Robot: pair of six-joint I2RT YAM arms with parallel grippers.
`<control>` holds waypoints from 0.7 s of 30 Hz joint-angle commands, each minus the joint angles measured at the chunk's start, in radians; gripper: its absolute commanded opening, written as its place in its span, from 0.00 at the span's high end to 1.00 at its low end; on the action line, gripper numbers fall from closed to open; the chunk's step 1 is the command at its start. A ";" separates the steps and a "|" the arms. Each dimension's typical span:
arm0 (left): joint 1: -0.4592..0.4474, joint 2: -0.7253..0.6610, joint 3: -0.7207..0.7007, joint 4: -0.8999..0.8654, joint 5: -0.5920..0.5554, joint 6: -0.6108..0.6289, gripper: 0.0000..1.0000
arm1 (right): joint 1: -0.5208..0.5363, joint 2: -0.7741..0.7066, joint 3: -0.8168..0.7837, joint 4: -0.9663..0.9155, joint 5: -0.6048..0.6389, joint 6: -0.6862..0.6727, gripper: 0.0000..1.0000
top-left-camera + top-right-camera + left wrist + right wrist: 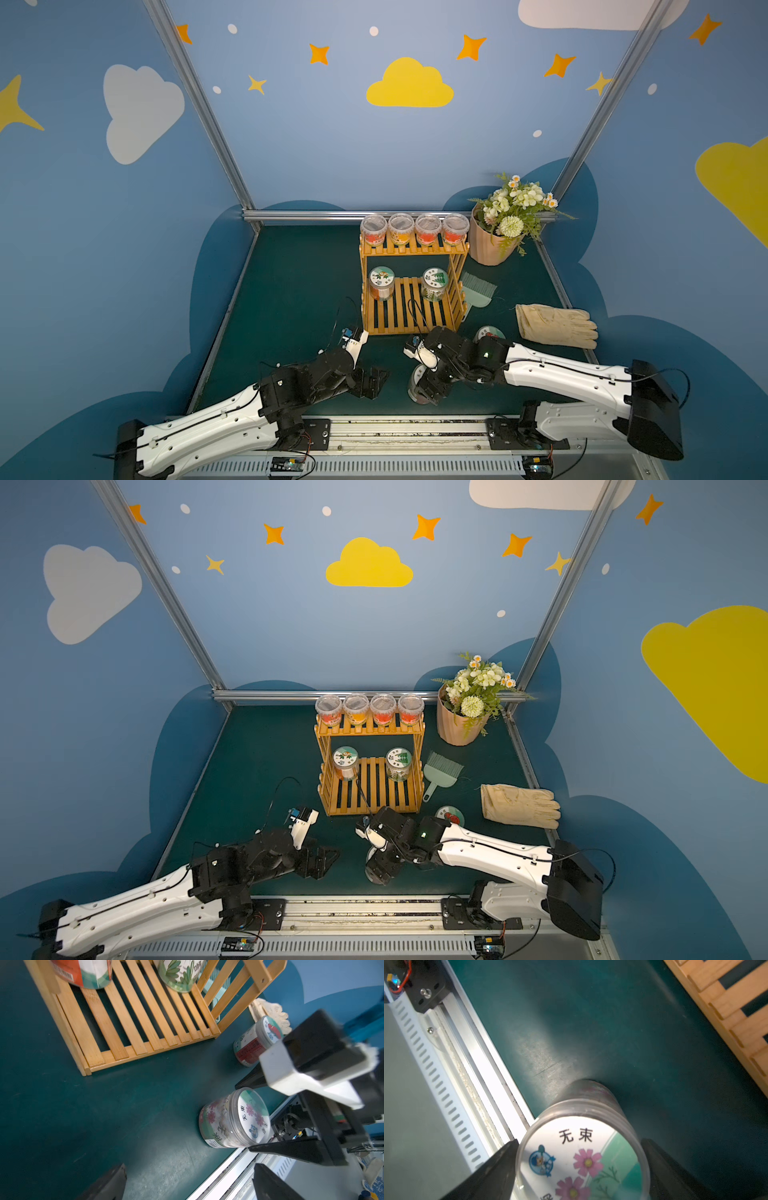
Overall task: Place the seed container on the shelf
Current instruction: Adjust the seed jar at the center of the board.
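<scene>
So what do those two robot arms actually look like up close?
They are a matching pair. The left arm and the right arm have smooth white shells between chunky black joints, with thin black cables running along them. Each carries a white camera mount at the wrist and ends in black wedge-shaped jaws. A small green light glows on the right arm.

both top views are evenly lit and sharp, bending at the edges. in the wrist views a pale glare patch lies on the green mat [542, 1059]; the seed container [591, 1105] casts a soft shadow.
</scene>
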 commanded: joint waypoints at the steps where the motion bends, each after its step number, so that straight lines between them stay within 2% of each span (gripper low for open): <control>1: 0.000 0.054 0.039 -0.032 0.011 -0.007 0.00 | 0.008 -0.002 0.061 -0.074 -0.025 0.002 0.02; 6: 0.000 0.138 0.090 -0.008 0.021 -0.008 0.00 | 0.013 -0.111 -0.011 -0.018 -0.100 0.144 0.02; 11: -0.012 0.245 0.156 0.018 0.088 0.019 0.00 | 0.031 -0.279 -0.183 0.082 0.010 0.247 0.02; 14: -0.018 0.303 0.149 0.070 0.118 0.028 0.00 | 0.032 -0.360 -0.240 0.159 0.031 0.198 0.02; 16: -0.021 0.338 0.150 0.104 0.137 0.033 0.00 | 0.032 -0.390 -0.281 0.231 0.011 0.116 0.02; 19: -0.028 0.381 0.169 0.124 0.155 0.047 0.00 | 0.035 -0.408 -0.321 0.275 0.047 0.028 0.02; 21: -0.033 0.399 0.179 0.123 0.154 0.049 0.00 | 0.035 -0.421 -0.373 0.343 0.040 -0.081 0.02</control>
